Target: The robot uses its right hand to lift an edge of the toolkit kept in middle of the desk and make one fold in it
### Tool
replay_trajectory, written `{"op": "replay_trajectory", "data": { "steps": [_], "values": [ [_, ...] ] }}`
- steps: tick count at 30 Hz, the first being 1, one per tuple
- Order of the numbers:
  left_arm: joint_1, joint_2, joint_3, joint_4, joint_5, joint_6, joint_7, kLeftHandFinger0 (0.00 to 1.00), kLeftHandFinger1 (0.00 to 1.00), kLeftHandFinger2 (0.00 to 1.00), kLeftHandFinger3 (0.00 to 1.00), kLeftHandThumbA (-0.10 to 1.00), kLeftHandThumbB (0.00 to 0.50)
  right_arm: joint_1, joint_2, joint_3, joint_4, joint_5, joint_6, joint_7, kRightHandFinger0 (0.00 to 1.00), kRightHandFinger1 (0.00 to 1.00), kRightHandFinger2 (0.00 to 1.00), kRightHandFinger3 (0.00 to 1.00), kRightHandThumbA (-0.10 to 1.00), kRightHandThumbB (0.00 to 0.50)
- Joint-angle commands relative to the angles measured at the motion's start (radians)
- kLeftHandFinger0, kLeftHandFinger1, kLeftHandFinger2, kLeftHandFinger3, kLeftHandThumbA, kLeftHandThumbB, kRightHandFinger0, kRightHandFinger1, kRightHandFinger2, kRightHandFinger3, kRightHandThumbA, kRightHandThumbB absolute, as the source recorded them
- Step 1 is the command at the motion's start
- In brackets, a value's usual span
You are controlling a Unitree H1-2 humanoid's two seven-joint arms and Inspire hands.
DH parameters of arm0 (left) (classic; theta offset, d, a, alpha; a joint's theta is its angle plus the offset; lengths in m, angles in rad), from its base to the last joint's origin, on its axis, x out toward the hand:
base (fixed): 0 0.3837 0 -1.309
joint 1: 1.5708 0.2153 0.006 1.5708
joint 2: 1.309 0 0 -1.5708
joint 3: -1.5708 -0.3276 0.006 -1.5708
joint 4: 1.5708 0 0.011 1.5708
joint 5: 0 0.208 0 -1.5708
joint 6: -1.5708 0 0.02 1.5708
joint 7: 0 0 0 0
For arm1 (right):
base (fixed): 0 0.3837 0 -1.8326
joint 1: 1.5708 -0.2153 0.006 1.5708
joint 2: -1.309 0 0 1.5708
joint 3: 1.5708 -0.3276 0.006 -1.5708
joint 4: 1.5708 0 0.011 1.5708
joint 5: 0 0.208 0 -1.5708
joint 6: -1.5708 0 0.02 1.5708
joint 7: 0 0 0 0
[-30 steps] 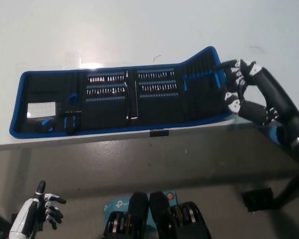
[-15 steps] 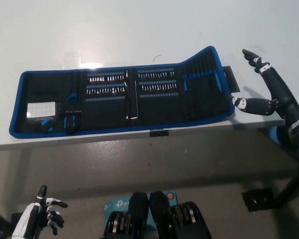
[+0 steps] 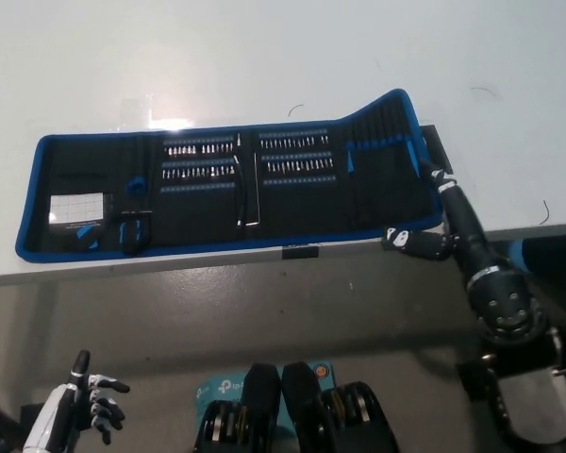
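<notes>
Black right hand at the toolkit right edge, grip unclear; white left hand empty, fingers spread, low left.

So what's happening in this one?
A humanoid robot is working on an opened toolkit lying flat on a white desk. Its black right hand is at the kit's right end, fingers spread at the raised blue edge, not clearly gripping it. No fold has been made yet. The white left hand hangs idle below the desk at lower left.

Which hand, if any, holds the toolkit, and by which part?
Neither clearly: the right hand sits at the toolkit's right edge, grip unclear; the left hand holds nothing.
</notes>
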Motion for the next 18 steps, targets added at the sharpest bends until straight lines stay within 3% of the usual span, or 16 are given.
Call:
{"op": "replay_trajectory", "data": {
  "steps": [1, 6, 14, 15, 16, 17, 18],
  "values": [
    [-0.01, 0.007, 0.0, -0.022, -0.002, -0.028, -0.007, 0.21, 0.26, 0.25, 0.4, 1.0, 0.5, -0.015, 0.056, -0.018, 0.027, 0.007, -0.004, -0.075, 1.0, 1.0, 1.0, 1.0, 0.73, 0.418],
    [-0.014, 0.004, -0.004, -0.02, -0.005, -0.033, -0.011, 0.19, 0.24, 0.24, 0.38, 1.0, 0.5, -0.004, 0.087, -0.021, 0.042, 0.007, -0.031, -0.101, 1.0, 1.0, 1.0, 1.0, 0.69, 0.419],
    [-0.004, 0.009, 0.002, -0.023, -0.005, -0.037, -0.009, 0.22, 0.26, 0.26, 0.38, 1.0, 0.5, 0.012, 0.081, -0.052, 0.052, 0.011, -0.06, -0.155, 1.0, 1.0, 1.0, 1.0, 0.59, 0.352],
    [-0.004, 0.009, 0.003, -0.021, -0.009, -0.035, -0.011, 0.23, 0.26, 0.26, 0.38, 1.0, 0.5, 0.007, 0.081, -0.067, 0.064, 0.03, -0.095, -0.161, 1.0, 1.0, 1.0, 1.0, 0.55, 0.344],
    [-0.002, 0.007, 0.002, -0.021, -0.006, -0.031, -0.009, 0.23, 0.27, 0.25, 0.39, 1.0, 0.5, 0.005, 0.081, -0.083, 0.079, 0.066, -0.157, -0.154, 1.0, 1.0, 1.0, 1.0, 0.47, 0.302],
    [0.001, 0.005, 0.002, -0.02, -0.006, -0.033, -0.008, 0.23, 0.27, 0.25, 0.39, 1.0, 0.5, 0.005, 0.081, -0.084, 0.08, 0.067, -0.164, -0.151, 1.0, 1.0, 1.0, 1.0, 0.47, 0.299],
    [0.006, 0.0, 0.002, -0.024, -0.01, -0.032, -0.007, 0.25, 0.27, 0.26, 0.4, 1.0, 0.5, 0.005, 0.099, -0.113, 0.078, 0.111, -0.186, -0.147, 1.0, 1.0, 1.0, 1.0, 0.38, 0.289]
  ]
}}
